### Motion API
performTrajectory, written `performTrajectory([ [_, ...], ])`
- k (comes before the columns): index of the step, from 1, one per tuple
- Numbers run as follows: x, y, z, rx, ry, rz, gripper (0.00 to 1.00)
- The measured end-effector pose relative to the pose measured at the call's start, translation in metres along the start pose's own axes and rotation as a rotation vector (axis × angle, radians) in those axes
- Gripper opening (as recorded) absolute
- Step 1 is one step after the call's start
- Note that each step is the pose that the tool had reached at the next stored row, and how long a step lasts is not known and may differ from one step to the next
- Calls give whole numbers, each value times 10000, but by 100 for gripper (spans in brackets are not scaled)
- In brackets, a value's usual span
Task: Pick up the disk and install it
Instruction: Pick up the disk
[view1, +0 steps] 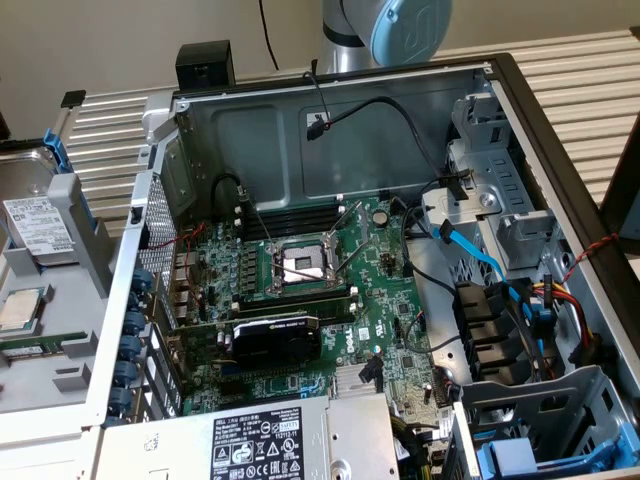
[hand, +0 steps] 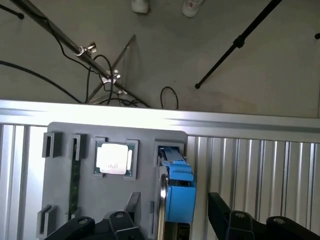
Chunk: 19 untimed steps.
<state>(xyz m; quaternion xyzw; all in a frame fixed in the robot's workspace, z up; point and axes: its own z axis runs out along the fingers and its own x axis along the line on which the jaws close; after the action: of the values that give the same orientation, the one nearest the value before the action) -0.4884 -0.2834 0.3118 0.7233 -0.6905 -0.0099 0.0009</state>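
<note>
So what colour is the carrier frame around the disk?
Blue. The carrier frame on the disk shows best in the wrist view.

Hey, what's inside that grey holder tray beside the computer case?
The grey holder carries the disk standing on edge in a slot, a square processor chip lying flat, and a narrow green board. The disk's lower edge is hidden inside its slot.

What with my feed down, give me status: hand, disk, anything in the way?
Hand open, empty, lined up on disk. Disk on edge in grey holder slot, not gripped. Nothing in the way.
</note>
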Motion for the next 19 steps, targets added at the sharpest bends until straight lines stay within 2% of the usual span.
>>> performTrajectory([
  [4, 11, -2, 71, 2, -21, -1, 65],
  [12, 34, -8, 216, 5, -139, -2, 65],
  [19, 40, -11, 314, 9, -311, -4, 65],
])
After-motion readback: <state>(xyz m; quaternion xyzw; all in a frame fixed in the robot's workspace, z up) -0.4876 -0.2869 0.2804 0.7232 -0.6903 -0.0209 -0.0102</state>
